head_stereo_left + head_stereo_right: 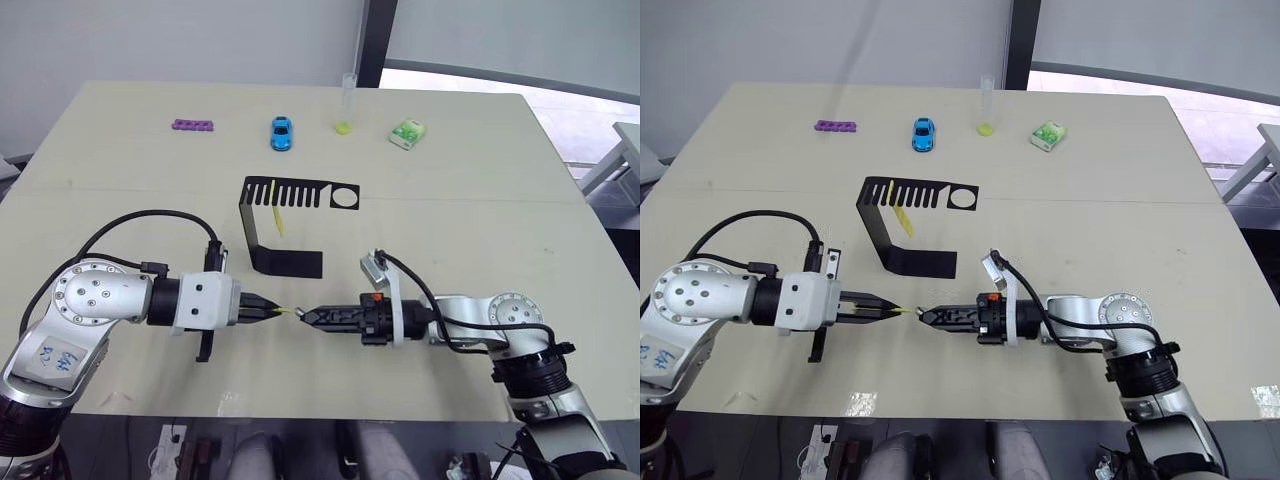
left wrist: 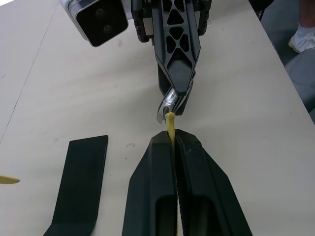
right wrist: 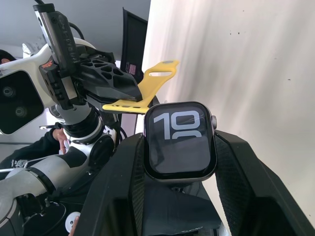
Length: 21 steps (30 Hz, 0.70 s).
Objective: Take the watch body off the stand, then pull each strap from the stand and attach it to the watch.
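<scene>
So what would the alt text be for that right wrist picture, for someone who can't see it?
The right gripper clamps a watch body, its screen showing white digits. Just beyond it, the left gripper holds a yellow strap up to the watch's edge.

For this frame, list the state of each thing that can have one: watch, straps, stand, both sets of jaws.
watch body: off the stand, clamped in the right gripper, screen lit.
strap in the left gripper: pinched, its tip at the watch's edge; joined or not, cannot tell.
second strap: hanging from the stand's comb.
stand: upright on the table, round hole vacant.
left jaws: shut on the strap.
right jaws: shut on the watch.
</scene>
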Motion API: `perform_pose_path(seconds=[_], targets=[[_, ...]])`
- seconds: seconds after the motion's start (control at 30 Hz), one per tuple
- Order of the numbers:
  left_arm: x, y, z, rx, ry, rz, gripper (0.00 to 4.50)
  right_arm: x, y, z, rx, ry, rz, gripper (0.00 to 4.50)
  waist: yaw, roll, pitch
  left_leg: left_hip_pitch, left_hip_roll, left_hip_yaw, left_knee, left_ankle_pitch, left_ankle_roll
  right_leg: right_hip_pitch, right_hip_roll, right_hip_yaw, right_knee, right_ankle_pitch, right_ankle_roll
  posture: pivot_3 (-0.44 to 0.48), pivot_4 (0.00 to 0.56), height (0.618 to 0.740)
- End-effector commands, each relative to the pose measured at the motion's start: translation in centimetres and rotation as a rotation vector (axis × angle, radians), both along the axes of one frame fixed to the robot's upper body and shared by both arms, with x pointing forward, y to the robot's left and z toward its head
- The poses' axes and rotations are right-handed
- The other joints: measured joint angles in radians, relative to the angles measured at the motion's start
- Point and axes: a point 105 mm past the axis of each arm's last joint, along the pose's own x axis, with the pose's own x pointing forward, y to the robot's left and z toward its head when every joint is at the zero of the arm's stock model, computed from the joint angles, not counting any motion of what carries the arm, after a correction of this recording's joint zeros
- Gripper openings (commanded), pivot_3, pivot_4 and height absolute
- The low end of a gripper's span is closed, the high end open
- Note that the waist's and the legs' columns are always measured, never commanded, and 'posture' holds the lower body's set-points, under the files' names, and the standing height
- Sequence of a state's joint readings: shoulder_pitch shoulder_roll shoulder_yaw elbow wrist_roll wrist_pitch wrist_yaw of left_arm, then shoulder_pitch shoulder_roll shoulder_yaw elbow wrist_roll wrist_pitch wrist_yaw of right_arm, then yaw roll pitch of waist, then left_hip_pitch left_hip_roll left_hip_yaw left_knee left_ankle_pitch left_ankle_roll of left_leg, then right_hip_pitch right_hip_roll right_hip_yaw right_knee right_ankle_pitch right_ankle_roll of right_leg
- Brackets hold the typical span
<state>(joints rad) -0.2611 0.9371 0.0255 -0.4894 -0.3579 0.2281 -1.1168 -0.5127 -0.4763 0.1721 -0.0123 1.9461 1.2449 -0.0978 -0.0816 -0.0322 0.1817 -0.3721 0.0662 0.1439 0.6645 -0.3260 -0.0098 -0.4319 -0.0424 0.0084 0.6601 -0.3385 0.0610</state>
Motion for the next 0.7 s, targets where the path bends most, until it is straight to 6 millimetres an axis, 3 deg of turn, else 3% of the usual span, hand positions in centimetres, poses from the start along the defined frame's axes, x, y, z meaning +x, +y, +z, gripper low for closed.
perform_pose_path(seconds=[0.03,0.7], targets=[[-0.36,0.03,0.87,-0.016,-0.031,-0.015,0.00,-0.72,0.06,0.90,0.041,-0.023,0.033,1.50,0.000,0.000,0.000,0.000,0.000,0.000,0.000,0.000,0.000,0.000,0.000,0.000,0.000,0.000,0.000,0.000,0.150,0.740],[-0.45,-0.34,-0.03,-0.002,-0.004,-0.022,0.00,-0.60,0.22,0.85,0.045,-0.017,0.026,1.50,0.000,0.000,0.000,0.000,0.000,0.000,0.000,0.000,0.000,0.000,0.000,0.000,0.000,0.000,0.000,0.000,0.150,0.740]])
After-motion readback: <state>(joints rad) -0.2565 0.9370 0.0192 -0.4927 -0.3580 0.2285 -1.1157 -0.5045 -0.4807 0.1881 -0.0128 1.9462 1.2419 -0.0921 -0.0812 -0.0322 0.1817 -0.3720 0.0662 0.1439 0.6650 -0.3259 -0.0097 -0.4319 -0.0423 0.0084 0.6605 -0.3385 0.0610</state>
